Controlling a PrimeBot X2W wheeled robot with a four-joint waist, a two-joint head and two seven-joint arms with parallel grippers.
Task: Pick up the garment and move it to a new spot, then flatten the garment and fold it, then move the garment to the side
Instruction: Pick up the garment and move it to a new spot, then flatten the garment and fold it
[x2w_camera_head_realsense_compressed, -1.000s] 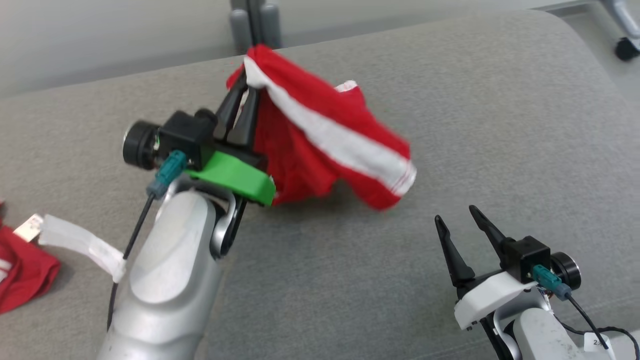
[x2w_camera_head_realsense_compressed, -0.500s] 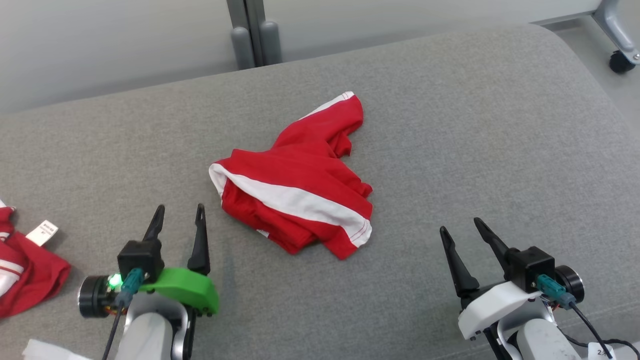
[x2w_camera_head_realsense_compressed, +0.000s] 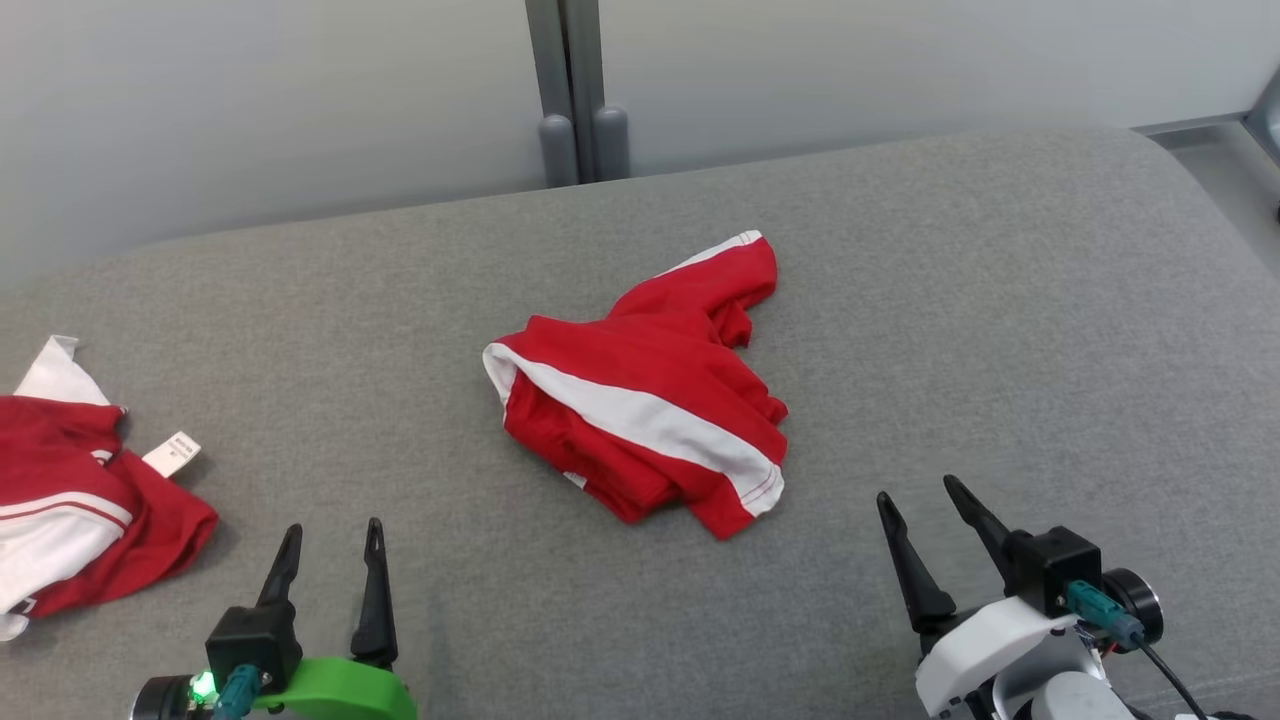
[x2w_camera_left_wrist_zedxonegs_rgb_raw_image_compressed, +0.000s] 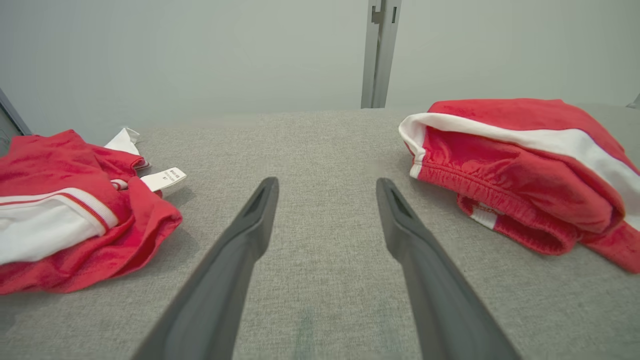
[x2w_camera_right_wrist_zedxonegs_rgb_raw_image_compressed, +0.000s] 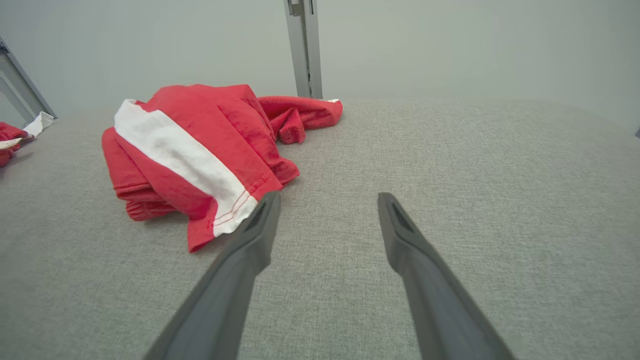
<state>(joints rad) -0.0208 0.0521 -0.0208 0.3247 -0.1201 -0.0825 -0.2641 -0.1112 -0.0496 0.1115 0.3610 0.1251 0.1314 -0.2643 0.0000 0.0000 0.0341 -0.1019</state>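
Note:
The garment (x2w_camera_head_realsense_compressed: 650, 415), red shorts with a white side stripe, lies crumpled in the middle of the grey cushion (x2w_camera_head_realsense_compressed: 1000, 330). In the left wrist view the garment (x2w_camera_left_wrist_zedxonegs_rgb_raw_image_compressed: 520, 165) sits to the right of the fingers, and in the right wrist view the garment (x2w_camera_right_wrist_zedxonegs_rgb_raw_image_compressed: 200, 150) is at the left. My left gripper (x2w_camera_head_realsense_compressed: 332, 533) stands open at the lower left, apart from the cloth and holding nothing. Near the lower right my right gripper (x2w_camera_head_realsense_compressed: 918, 492) is open too, a short way from the garment's nearest corner.
A second red and white garment (x2w_camera_head_realsense_compressed: 70, 500) with a white label lies at the cushion's left edge, also seen as a heap (x2w_camera_left_wrist_zedxonegs_rgb_raw_image_compressed: 75, 210) in the left wrist view. A grey post (x2w_camera_head_realsense_compressed: 570, 90) stands behind the cushion against a pale wall.
My left gripper let go of the garment, which dropped onto the cushion, and the arm drew back to the lower left. The head camera has shifted, too.

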